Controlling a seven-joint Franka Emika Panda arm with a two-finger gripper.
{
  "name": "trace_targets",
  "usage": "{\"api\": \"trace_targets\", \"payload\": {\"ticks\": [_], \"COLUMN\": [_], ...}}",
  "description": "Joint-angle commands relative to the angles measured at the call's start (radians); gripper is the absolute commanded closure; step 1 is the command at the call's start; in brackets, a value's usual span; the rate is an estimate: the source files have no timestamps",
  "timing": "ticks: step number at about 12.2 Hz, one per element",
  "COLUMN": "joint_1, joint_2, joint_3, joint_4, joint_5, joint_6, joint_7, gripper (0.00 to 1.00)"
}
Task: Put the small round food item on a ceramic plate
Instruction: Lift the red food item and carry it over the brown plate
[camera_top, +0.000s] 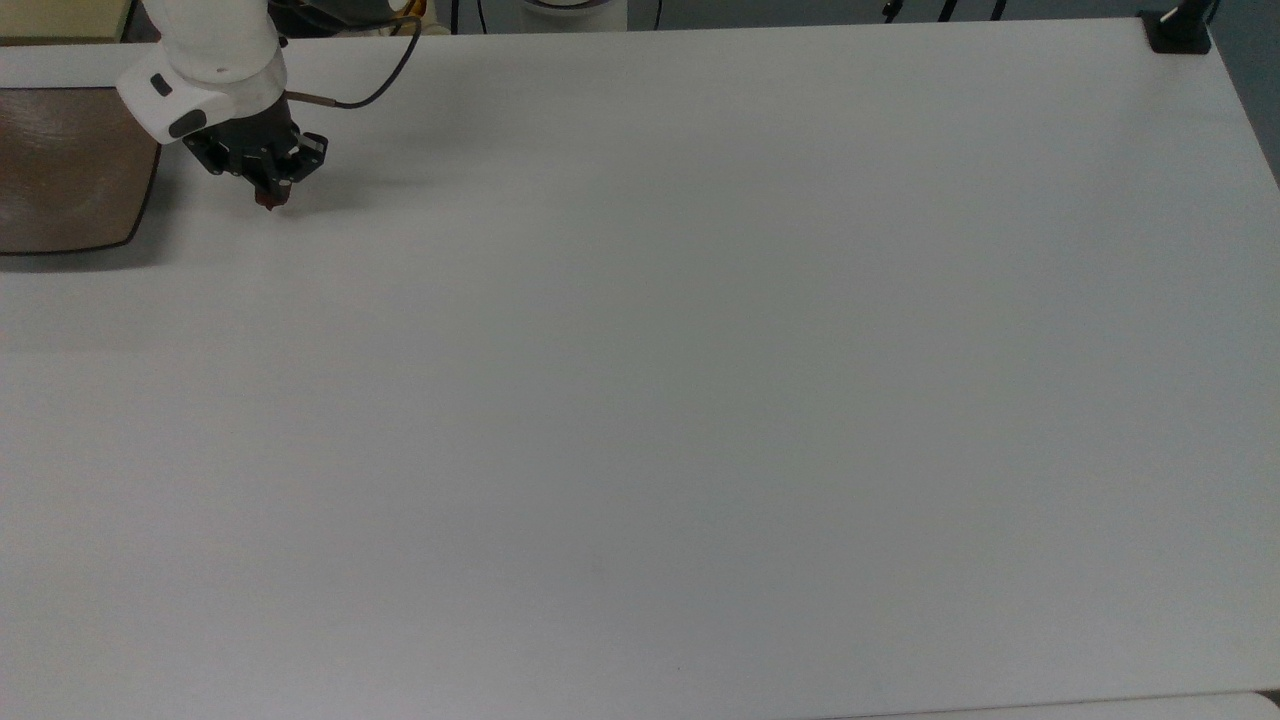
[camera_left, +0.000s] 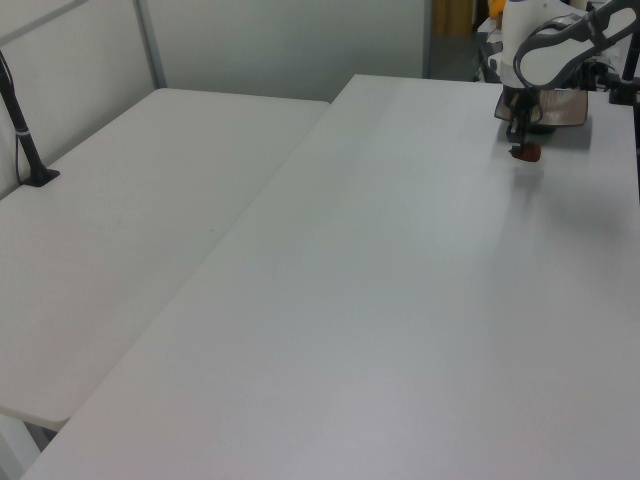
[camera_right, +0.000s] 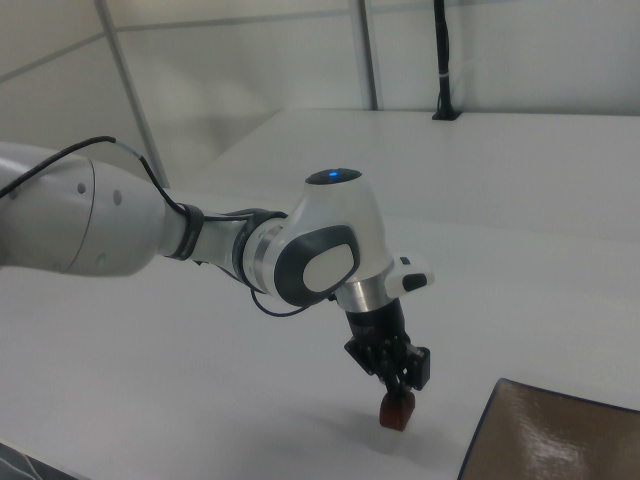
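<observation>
While the tool (camera_right: 398, 392) grips it, the small round food item (camera_right: 396, 412) hangs upright.

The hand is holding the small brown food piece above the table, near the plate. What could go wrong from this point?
1. The hand grips the food piece only at its very tips, so the glossy lump may slip and drop onto the table before it reaches the plate.
2. The piece hangs low over the table, so it may catch the plate's rim while crossing.
3. Released too high, the rounded piece may roll off the shallow plate.
</observation>
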Motion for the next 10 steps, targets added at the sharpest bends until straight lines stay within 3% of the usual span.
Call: {"api": "trace_targets", "payload": {"ticks": [1, 5, 10], "joint_1": [0.0, 0.002, -0.003], "joint_2": [-0.027, -0.025, 0.002], "joint_3": [-0.021, -0.076, -0.183], "joint_4": [0.037, 0.094, 0.152], "joint_5": [0.022, 0.02, 0.022], "joint_6": [-0.013, -0.03, -0.01], "joint_7": [-0.014, -0.101, -0.319], "gripper": [1.0, 1.0, 1.0]}}
